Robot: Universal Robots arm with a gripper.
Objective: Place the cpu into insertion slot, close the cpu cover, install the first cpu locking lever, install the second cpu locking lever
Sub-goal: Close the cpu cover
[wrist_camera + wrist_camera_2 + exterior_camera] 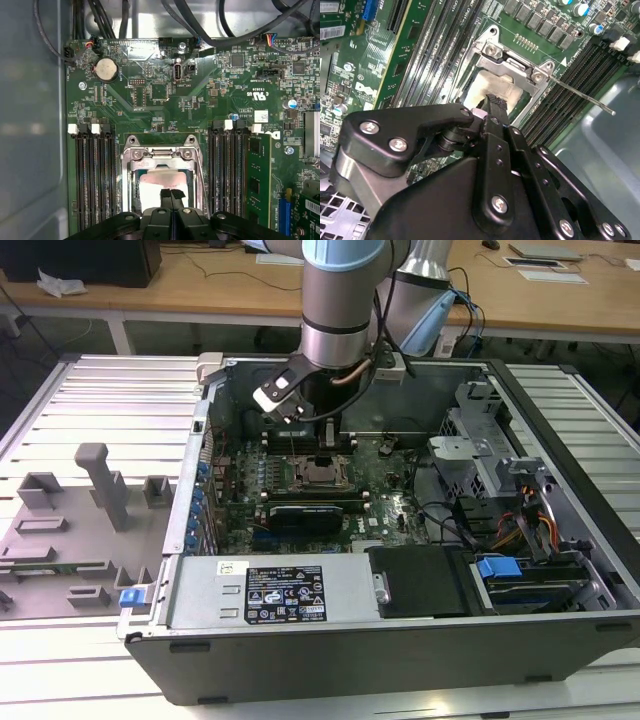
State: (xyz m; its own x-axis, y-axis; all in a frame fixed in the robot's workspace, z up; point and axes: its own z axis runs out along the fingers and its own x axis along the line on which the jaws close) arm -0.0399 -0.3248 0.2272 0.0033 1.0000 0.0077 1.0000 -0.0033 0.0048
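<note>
Peering down in the first wrist view, saw the cpu [154, 186] seated flat in its socket, pale top up, directly beneath the gripper [172, 192]. Noted the cpu cover [161, 155] lying down around it. Found the gripper pinched together on nothing; could not tell whether touching the chip. Spotted, in the second wrist view, a thin locking lever [580, 95] sticking out over the memory slots [570, 75].

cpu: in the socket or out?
In. The cpu lies flat inside the socket, its pale top showing in both wrist views beneath the fingers.
</note>
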